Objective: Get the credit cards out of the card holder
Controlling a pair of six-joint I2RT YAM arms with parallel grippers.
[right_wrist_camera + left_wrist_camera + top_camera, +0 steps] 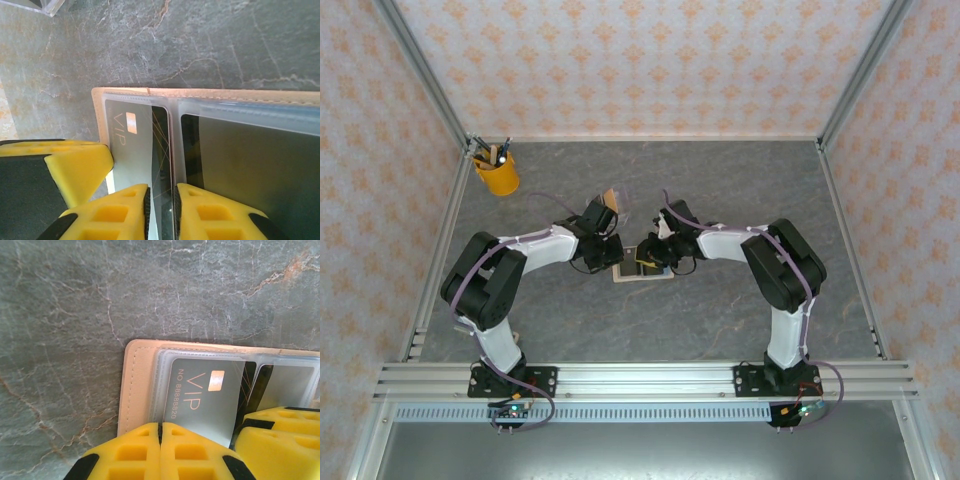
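Lying open on the grey bench (740,320) in the overhead view, the card holder (621,277) is sitting between the two wrists, both reaching down onto it. The credit cards (648,266) are showing dark inside it and none is lying loose, so I judge every removal is yet to come. Through the left wrist camera, the left jaws are pressing shut, pads together, at the near edge of the clear sleeve holding the VIP card (205,400). Through the right wrist camera, the right jaws are standing narrow, straddling that card's edge. Whether they are gripping it I cannot tell, and a second card (250,170) is sitting sleeved beside it
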